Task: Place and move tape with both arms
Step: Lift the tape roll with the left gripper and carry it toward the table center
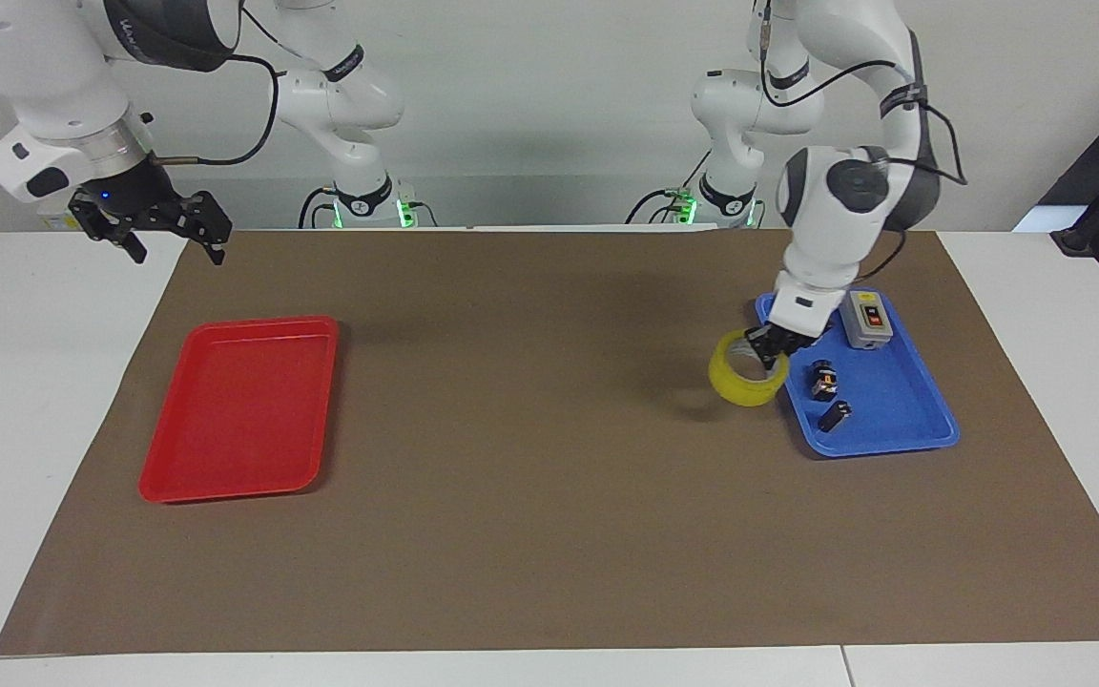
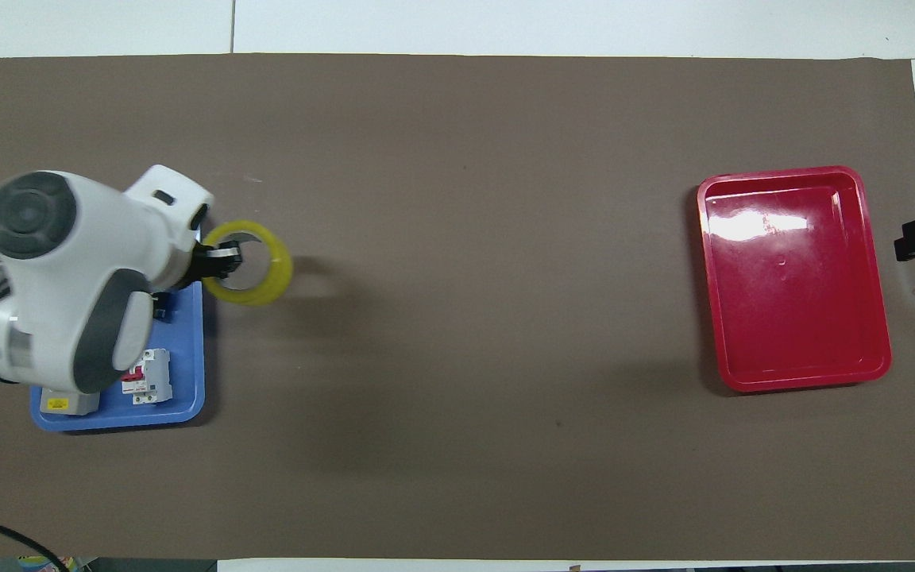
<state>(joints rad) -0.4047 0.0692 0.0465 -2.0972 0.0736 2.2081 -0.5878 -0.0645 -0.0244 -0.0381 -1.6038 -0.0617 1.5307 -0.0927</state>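
Left gripper (image 1: 767, 347) clamped on rim of yellow tape roll (image 1: 746, 381), held in air over brown mat (image 1: 530, 429) just beside blue tray (image 1: 893, 420). Right gripper (image 1: 168, 229) waits with fingers apart, raised near red tray (image 1: 239, 410).

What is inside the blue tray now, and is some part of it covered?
In the blue tray lie a grey switch box and two small dark parts. The left gripper, holding the tape over the mat, covers the tray's corner with the white breaker.

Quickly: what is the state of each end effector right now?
Left end effector: closed on the translucent yellow ring-shaped tape roll, over the brown mat.
Right end effector: open, holding nothing, waiting.
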